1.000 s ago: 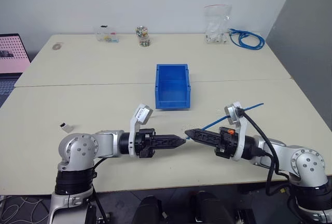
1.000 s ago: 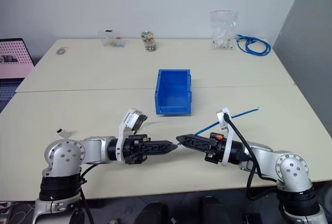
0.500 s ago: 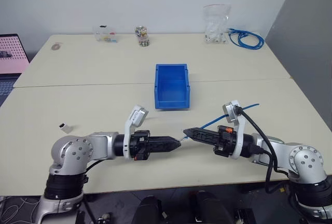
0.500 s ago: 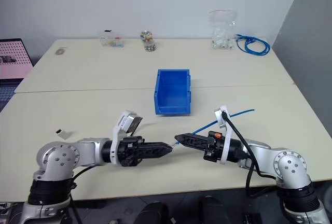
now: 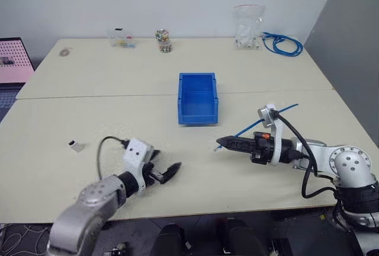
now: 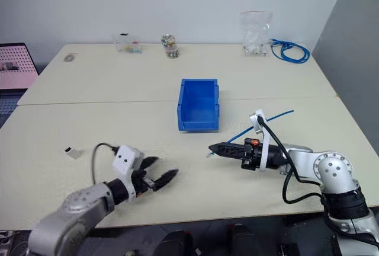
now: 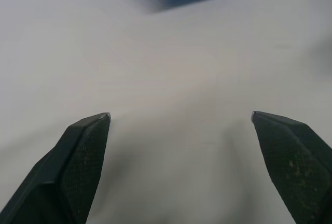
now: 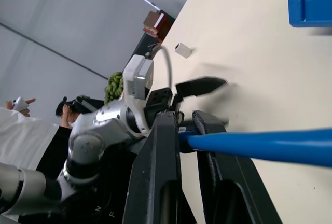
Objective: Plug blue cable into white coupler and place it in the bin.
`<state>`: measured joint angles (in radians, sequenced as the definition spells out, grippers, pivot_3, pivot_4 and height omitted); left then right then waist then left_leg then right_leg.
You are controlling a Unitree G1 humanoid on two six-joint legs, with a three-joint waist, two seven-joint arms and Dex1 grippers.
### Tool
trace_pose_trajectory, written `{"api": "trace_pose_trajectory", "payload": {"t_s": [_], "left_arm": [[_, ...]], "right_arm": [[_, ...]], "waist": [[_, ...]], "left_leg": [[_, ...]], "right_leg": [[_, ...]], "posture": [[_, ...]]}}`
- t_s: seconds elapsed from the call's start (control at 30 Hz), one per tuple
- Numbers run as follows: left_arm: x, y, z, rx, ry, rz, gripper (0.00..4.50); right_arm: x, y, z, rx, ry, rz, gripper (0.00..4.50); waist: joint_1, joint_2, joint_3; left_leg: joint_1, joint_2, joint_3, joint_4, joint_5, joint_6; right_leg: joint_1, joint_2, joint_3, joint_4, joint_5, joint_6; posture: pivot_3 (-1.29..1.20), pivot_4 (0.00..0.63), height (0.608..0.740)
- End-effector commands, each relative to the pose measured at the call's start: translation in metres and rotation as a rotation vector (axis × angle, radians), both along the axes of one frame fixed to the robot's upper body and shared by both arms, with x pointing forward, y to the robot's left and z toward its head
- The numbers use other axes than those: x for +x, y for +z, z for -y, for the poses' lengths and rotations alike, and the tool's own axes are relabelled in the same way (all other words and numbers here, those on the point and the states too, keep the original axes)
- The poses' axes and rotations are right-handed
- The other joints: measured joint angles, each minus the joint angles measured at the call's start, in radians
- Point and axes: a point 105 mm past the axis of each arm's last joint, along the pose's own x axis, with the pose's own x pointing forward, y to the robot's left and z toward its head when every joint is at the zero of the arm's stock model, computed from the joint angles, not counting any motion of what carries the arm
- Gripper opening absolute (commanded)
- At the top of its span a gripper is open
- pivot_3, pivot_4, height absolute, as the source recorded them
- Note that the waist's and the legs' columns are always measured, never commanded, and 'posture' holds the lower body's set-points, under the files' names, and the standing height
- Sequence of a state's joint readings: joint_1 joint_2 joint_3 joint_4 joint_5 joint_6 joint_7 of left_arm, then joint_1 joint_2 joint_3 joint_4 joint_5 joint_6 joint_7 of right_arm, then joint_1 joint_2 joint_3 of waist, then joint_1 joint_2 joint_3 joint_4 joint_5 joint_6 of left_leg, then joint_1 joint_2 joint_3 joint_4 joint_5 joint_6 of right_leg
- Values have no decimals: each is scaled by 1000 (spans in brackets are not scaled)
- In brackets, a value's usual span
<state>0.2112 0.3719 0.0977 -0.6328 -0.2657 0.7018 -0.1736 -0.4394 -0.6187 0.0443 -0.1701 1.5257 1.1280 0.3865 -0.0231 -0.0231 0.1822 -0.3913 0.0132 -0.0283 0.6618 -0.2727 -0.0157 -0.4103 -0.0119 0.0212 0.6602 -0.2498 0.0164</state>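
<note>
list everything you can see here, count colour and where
blue cable: 1, bright blue, near-right of the table, held at one end in the right gripper, trailing off to the right
white coupler: 1, white, near-left of the table, lying alone
bin: 1, bright blue, table centre, open top
coiled cable: 1 bundle, blue, far right corner
plastic bag: 1, clear with white parts, far right, beside the coil
small jar: 1, clear with mixed contents, far centre
small clear box: 1, far centre-left
laptop: 1, pink screen, left of the table
person: 1, white sleeve, right wrist view
left gripper: 1, black, open, near-left
right gripper: 1, black, shut on the blue cable
</note>
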Motion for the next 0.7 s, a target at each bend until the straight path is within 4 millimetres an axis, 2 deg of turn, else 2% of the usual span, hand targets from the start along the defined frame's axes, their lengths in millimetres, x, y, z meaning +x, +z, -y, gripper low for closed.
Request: {"api": "trace_pose_trajectory", "payload": {"t_s": [0.03, 0.17, 0.33, 0.53, 0.7], "left_arm": [[-6, 25, -36, 120, 349, 189, 4489], [-20, 14, -72, 93, 711, 202, 4489], [-15, 3, -103, -60, 954, 228, 4489], [8, -5, -117, -161, 960, 244, 4489], [19, -8, -124, -173, 945, 239, 4489]], "right_arm": [[-1, 8, -4, 14, 57, 32, 147], [5, 6, -10, 5, 97, 35, 147], [12, 10, -15, 3, 131, 49, 147], [13, 9, -11, -10, 133, 48, 147], [12, 9, -8, -9, 121, 50, 147]], "waist": [[2, 0, 0], [5, -1, 0], [8, -1, 0], [15, -1, -1], [17, -2, -1]], "left_leg": [[0, -1, 1, 0, 0, 0], [-1, -1, 0, 1, 0, 0], [-2, -2, 3, 2, 0, 0], [-4, -1, 3, 2, 0, 0], [-3, -2, 3, 3, 0, 0]], "right_leg": [[0, -1, 0, 0, 0, 0], [0, -1, -1, 1, 1, 2], [1, 4, -3, 0, 2, 3], [0, 5, -4, -1, 3, 0], [0, 5, -5, -1, 5, -1]], "posture": [[0, 150, 740], [0, 150, 740], [0, 150, 740], [0, 150, 740], [0, 150, 740]]}}
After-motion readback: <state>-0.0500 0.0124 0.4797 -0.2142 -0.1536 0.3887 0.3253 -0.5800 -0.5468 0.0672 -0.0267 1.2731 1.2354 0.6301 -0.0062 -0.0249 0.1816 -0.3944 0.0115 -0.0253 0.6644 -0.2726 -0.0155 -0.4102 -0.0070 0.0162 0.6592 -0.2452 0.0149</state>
